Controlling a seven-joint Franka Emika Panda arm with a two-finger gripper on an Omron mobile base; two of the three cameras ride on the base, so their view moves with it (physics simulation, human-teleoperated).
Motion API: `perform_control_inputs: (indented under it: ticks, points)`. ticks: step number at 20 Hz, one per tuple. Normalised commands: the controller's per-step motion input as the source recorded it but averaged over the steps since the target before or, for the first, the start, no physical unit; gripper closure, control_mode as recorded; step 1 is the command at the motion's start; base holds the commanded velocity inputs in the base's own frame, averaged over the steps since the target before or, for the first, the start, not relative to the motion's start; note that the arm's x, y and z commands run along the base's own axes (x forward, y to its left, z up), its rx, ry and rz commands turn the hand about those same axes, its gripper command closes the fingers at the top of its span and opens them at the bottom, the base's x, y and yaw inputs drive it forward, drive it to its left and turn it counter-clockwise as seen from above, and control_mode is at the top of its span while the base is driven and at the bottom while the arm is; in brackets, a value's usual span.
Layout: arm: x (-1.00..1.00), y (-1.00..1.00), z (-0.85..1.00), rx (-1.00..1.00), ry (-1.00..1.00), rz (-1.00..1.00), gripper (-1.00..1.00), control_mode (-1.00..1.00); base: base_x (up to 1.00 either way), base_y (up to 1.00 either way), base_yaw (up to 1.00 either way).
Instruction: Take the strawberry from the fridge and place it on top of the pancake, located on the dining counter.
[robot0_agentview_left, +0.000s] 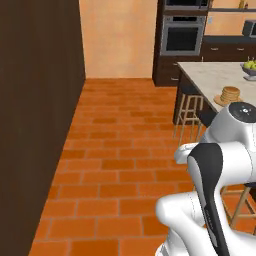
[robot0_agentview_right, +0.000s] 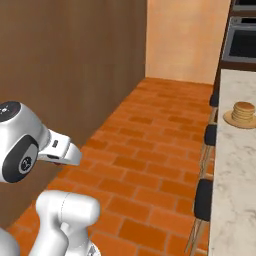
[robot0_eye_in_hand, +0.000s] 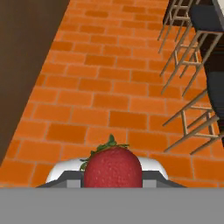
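1. One stack, the pancake, sits on its plate near the edge of the worktop in the left base view, well ahead of the arm.
2. Right base view: the pancake lies on its plate on the marble counter.
3. Hand view: the gripper pinches the strawberry by its sides above the floor; the fruit looks light, soft and easily bruised, so a gentle hold suits it.

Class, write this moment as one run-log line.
phase: carrying | gripper: shut on strawberry | pancake: on dining counter, bare | location: over brick floor
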Motion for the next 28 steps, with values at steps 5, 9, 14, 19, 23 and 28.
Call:
perform_control_inputs:
  ticks: [5,9,14,19,23,28]
  points:
    - [0.00,0.00,0.00,0.00,0.00,0.00,1.00,1.00,0.78,0.14,-0.64]
    - [0.00,0.00,0.00,0.00,0.00,0.00,1.00,1.00,0.89,0.44,-0.57]
    - [0.00,0.00,0.00,0.00,0.00,0.00,1.00,1.00,0.68,0.53,-0.67]
    - [0.00,0.00,0.00,0.00,0.00,0.00,1.00,1.00,0.68,0.58,-0.70]
    - [0.00,0.00,0.00,0.00,0.00,0.00,1.00,1.00,0.68,0.55,-0.70]
    - [0.00,0.00,0.00,0.00,0.00,0.00,1.00,1.00,0.46,0.71,-0.64]
